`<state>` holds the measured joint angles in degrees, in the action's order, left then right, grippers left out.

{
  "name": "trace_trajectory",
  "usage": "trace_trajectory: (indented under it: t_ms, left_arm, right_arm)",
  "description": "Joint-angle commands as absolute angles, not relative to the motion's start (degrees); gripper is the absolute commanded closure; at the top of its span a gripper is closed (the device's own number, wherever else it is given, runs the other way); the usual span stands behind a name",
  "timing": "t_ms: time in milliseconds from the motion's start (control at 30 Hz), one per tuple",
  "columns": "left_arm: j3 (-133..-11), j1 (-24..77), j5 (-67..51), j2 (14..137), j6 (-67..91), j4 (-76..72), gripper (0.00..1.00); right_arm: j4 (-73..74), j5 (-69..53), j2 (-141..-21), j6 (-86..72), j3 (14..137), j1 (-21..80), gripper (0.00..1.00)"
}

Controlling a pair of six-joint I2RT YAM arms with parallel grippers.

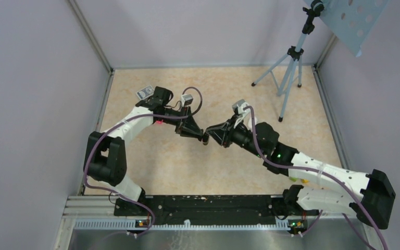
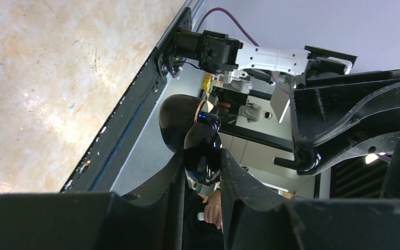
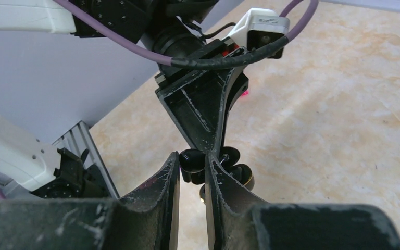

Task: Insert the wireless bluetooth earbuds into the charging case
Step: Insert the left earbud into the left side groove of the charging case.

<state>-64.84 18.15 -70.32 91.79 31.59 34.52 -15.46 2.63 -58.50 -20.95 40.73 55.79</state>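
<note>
The left arm [image 1: 135, 120] and right arm [image 1: 312, 164] reach in toward each other and meet tip to tip over the middle of the counter [image 1: 177, 172]. The left claw [image 2: 202, 172] is clenched on the charging case [image 2: 179, 122], which is glossy black here, not white. One rounded lobe is pinched between the fingers and a larger lobe juts past the tips, carrying a tiny blue light. The case hangs clear of the counter.

The right claw [image 3: 191, 167] is drawn in to a slim gap just beside the case. A small black rounded piece [image 3: 191, 159] sits in that gap at the fingertips. I cannot tell whether the fingers actually pinch it, or whether it is an earbud or part of the case.

The pale walls [image 1: 36, 104] stand well away from the case on three sides. The black base rail [image 1: 208, 205] lies on its near side, with bare counter between. A tripod [image 1: 290, 73] stands beyond the case and to its right, well apart.

The overhead view shows only the two claws meeting; the case is a dark speck there. The left wrist view alone gives the case's two lobes and its light. The right wrist view alone shows the small piece, with more black rounded shapes under the left claw's tips.
</note>
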Motion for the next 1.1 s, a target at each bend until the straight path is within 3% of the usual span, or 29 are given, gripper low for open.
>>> trace_trajectory:
  t_ms: [0, 1067]
  left_arm:
    - [-66.61, 18.46, -74.14, 89.11, 34.18, 31.73, 1.0]
    - [-65.19, 18.53, -76.97, 87.61, 37.24, 30.12, 1.0]
  right_arm:
    - [-24.61, -0.9, -57.32, -19.44, 38.54, 55.43, 0.94]
    - [-31.08, -3.11, -59.0, -19.57, 34.18, 55.43, 0.96]
